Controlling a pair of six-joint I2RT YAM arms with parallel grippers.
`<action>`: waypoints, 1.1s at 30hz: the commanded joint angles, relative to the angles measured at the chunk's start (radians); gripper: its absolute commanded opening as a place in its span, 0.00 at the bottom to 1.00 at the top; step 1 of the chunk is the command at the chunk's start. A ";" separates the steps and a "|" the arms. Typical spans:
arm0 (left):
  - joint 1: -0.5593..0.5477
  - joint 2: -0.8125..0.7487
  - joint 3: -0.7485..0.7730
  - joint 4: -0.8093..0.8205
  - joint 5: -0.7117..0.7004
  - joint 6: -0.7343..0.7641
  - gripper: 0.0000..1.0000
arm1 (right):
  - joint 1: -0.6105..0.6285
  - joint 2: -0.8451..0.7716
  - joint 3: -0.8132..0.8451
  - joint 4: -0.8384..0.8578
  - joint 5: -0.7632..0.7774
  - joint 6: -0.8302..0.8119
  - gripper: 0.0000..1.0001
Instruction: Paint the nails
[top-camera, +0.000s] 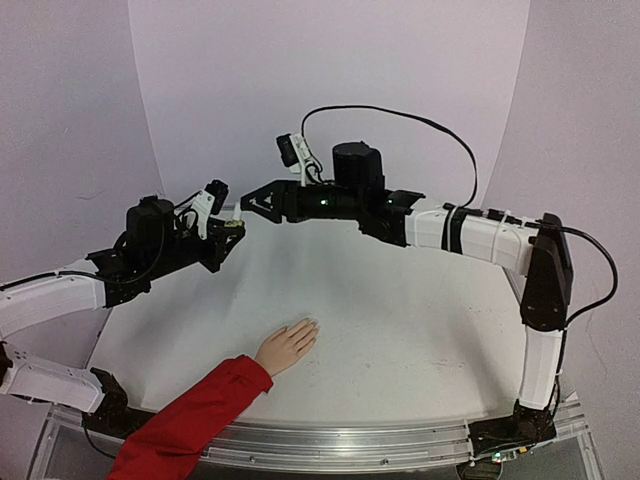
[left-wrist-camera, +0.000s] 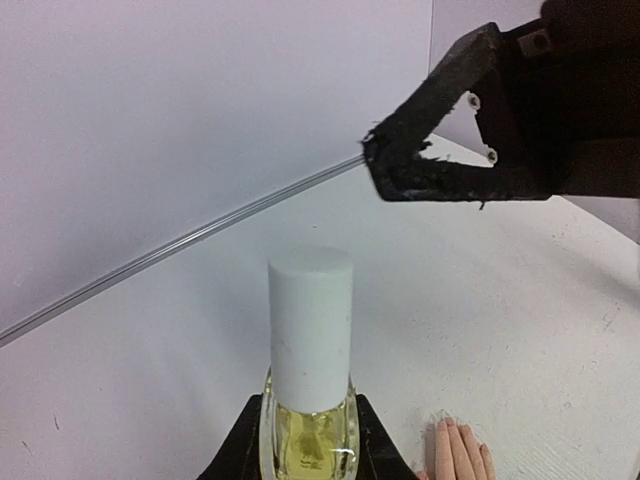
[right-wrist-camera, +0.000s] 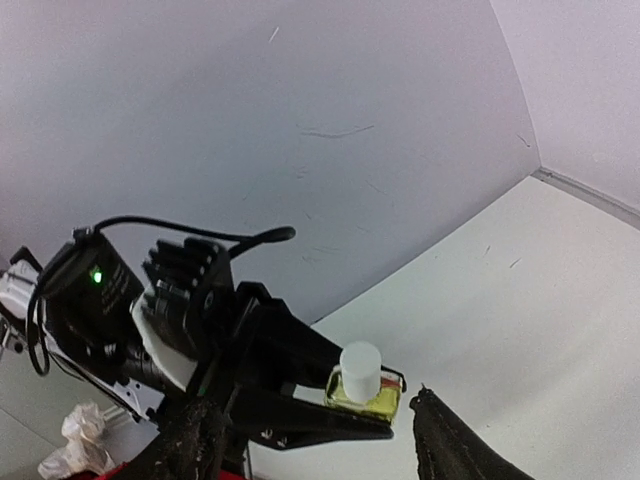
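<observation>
A small yellow-green bottle (left-wrist-camera: 305, 440) with a white cap (left-wrist-camera: 311, 330) stands upright between the fingers of my left gripper (left-wrist-camera: 305, 455), which is shut on its glass body. The left gripper (top-camera: 232, 228) holds it above the table's back left. My right gripper (top-camera: 244, 212) hovers right beside the cap with its jaws open and nothing between them. From the right wrist, the bottle (right-wrist-camera: 365, 385) shows just beyond my open right gripper (right-wrist-camera: 320, 445). The peach hand (top-camera: 288, 345) with a red sleeve (top-camera: 190, 420) lies flat at the front. Its nails (left-wrist-camera: 452, 428) are tiny and pale.
The white table (top-camera: 400, 320) is backed by flat pale walls (top-camera: 330, 80). A metal rail (top-camera: 350, 440) runs along the near edge. The right arm (top-camera: 480, 235) stretches across the back of the table, its cable looping above it.
</observation>
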 joint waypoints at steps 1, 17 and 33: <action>0.002 0.004 0.024 0.058 -0.014 0.043 0.00 | 0.009 0.097 0.125 0.022 0.018 0.090 0.59; 0.002 -0.009 0.019 0.058 0.039 0.003 0.00 | 0.033 0.165 0.188 0.031 -0.026 0.107 0.00; 0.003 -0.021 0.104 0.059 1.104 -0.107 0.00 | -0.017 0.063 0.057 0.105 -1.024 -0.186 0.00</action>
